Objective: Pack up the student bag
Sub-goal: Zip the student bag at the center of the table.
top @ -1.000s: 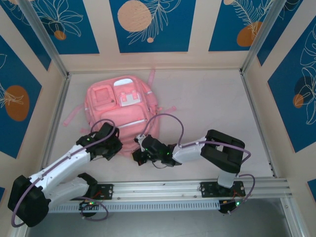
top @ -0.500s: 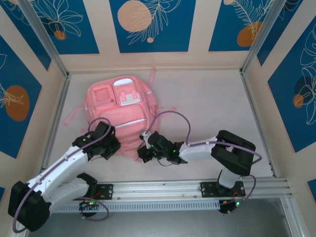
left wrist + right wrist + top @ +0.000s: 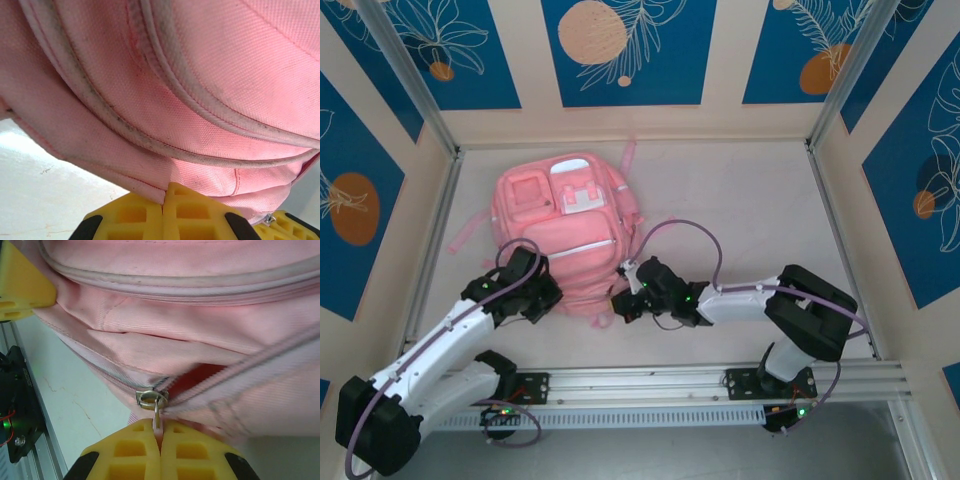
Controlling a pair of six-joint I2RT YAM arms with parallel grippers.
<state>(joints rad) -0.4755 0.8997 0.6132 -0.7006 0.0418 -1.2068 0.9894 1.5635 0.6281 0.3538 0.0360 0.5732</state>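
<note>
At the near edge of the large soft pink fabric student bag (image 3: 570, 215), my right tool (image 3: 161, 427) is pinched tight on the small metal zip pull (image 3: 152, 400). My left tool (image 3: 164, 192) nips the bag's near-left hem. The zip only gapes slightly, so I judge nothing is packed yet. Since a second ago my right tool has dragged rightward along that edge. The bag lies flat on the pale worktop (image 3: 740, 210).

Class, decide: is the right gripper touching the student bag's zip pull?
Touching. Right wrist view: the right gripper, shut, pinches the zip pull of the student bag.
</note>
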